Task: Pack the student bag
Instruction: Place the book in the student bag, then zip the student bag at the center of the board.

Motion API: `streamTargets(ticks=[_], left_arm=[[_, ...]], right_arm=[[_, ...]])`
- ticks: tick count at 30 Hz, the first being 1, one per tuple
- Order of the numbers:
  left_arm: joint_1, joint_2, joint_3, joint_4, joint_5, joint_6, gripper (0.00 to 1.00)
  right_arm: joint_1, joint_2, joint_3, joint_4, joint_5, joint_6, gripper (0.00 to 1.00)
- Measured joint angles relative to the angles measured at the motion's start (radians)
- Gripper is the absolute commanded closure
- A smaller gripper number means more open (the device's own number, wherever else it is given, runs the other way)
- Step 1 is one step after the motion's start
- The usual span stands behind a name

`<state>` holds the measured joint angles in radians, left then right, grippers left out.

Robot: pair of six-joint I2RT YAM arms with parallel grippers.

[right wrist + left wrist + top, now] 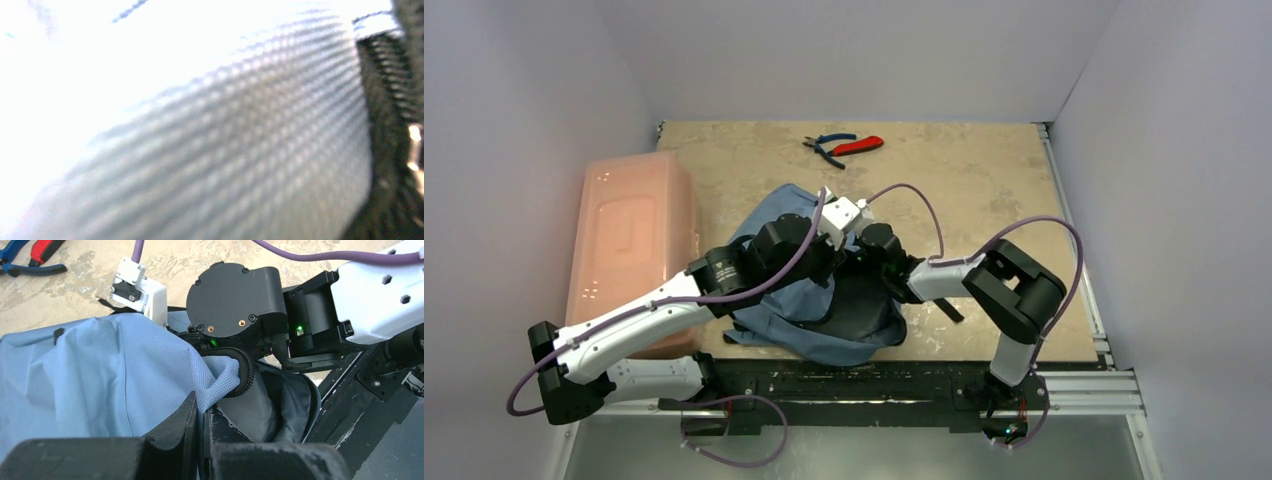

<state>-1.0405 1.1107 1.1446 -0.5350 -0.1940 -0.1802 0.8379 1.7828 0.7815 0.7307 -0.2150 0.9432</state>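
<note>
1. Well, biggest of all is the desk (984, 180), a flat slab with a mottled beige, stone-like face and a metal rail along its right side.
2. At its left edge sits a rigid pink box (629, 240). It is translucent plastic, oblong with rounded corners, and has a recessed panel in the lid.
3. Just beside the box, at the middle of the desk's near edge and between the two arms, lies the student bag (799, 305). It is soft grey-blue woven cloth, slumped and creased. Its mouth gapes on a dark lining and is edged with black zip trim.
4. The left arm (644, 315), with white shells and black joints, reaches across to the bag. The left jaws are clamped on a fold of cloth at the rim, which is pinched between the dark, scuffed fingers (172, 432).
5. The right arm (1014, 290) bends in from the other side, and its round black wrist housing (235, 295) is over the opening. Its camera is filled by blurred fabric weave and zip teeth (395, 100). The right jaws are together, but I cannot tell whether any cloth is caught in them.
6. Well apart, at the far edge, lie blue-handled pliers (827, 147) touching a red-handled tool (861, 146).
</note>
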Motion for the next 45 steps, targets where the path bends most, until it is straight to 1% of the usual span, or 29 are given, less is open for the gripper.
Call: streamTargets(ticks=[2,3,6,9,12,13,15,18,19,21,23,24,26,27,29,32,36,38,40,42,43,45], left_arm=[[0.001,0.000,-0.015,0.019,0.000,-0.020,1.00],[0.001,0.001,-0.023,0.028,0.001,-0.031,1.00],[0.002,0.014,-0.031,0.048,0.004,-0.069,1.00],[0.013,0.056,-0.030,0.068,0.005,-0.114,1.00],[0.028,0.117,-0.026,0.080,0.017,-0.154,1.00],[0.035,0.140,-0.022,0.080,0.024,-0.169,1.00],[0.056,0.189,-0.013,0.082,0.040,-0.198,1.00],[0.087,0.244,-0.005,0.087,0.076,-0.236,1.00],[0.098,0.259,-0.003,0.090,0.091,-0.248,0.96],[0.116,0.277,-0.002,0.099,0.124,-0.271,0.77],[0.131,0.282,-0.002,0.101,0.156,-0.282,0.60],[0.139,0.280,-0.002,0.100,0.170,-0.288,0.53],[0.152,0.265,-0.016,0.109,0.187,-0.298,0.43],[0.156,0.249,-0.030,0.111,0.190,-0.302,0.41],[0.160,0.182,-0.084,0.114,0.190,-0.307,0.37],[0.161,0.035,-0.145,0.076,0.166,-0.307,0.33],[0.162,-0.169,-0.163,-0.007,0.070,-0.313,0.24],[0.163,-0.258,-0.167,-0.053,0.008,-0.325,0.21],[0.163,-0.317,-0.175,-0.109,-0.045,-0.336,0.20],[0.163,-0.368,-0.179,-0.182,-0.097,-0.354,0.20],[0.163,-0.386,-0.183,-0.210,-0.123,-0.363,0.20],[0.163,-0.409,-0.195,-0.254,-0.164,-0.388,0.23]], right_arm=[[0.000,-0.006,0.009,-0.004,0.023,-0.015,0.88],[0.000,-0.020,0.006,-0.021,0.032,-0.023,0.83],[-0.002,-0.125,-0.046,-0.114,0.054,-0.053,0.72],[-0.003,-0.338,-0.141,-0.286,0.090,-0.093,0.62],[-0.005,-0.554,-0.220,-0.459,0.123,-0.105,0.57],[-0.007,-0.649,-0.248,-0.539,0.143,-0.106,0.54],[-0.008,-0.802,-0.278,-0.678,0.180,-0.098,0.48],[-0.008,-1.011,-0.277,-0.883,0.258,-0.101,0.43],[-0.008,-1.060,-0.266,-0.940,0.282,-0.114,0.42],[-0.008,-1.115,-0.220,-1.029,0.316,-0.164,0.41],[-0.008,-1.109,-0.154,-1.075,0.328,-0.227,0.41],[-0.008,-1.094,-0.122,-1.083,0.325,-0.262,0.41],[-0.008,-1.054,-0.063,-1.082,0.300,-0.329,0.43],[-0.007,-1.035,-0.040,-1.080,0.286,-0.354,0.44],[0.001,-0.981,0.006,-1.066,0.235,-0.409,0.45],[0.068,-0.910,0.043,-1.032,0.193,-0.466,0.45],[0.172,-0.851,0.079,-1.027,0.153,-0.508,0.45],[0.221,-0.806,0.134,-1.046,0.183,-0.523,0.42],[0.249,-0.787,0.188,-1.088,0.254,-0.526,0.39],[0.255,-0.811,0.216,-1.118,0.316,-0.534,0.38],[0.254,-0.832,0.221,-1.124,0.332,-0.539,0.40],[0.252,-0.853,0.224,-1.119,0.321,-0.546,0.46]])
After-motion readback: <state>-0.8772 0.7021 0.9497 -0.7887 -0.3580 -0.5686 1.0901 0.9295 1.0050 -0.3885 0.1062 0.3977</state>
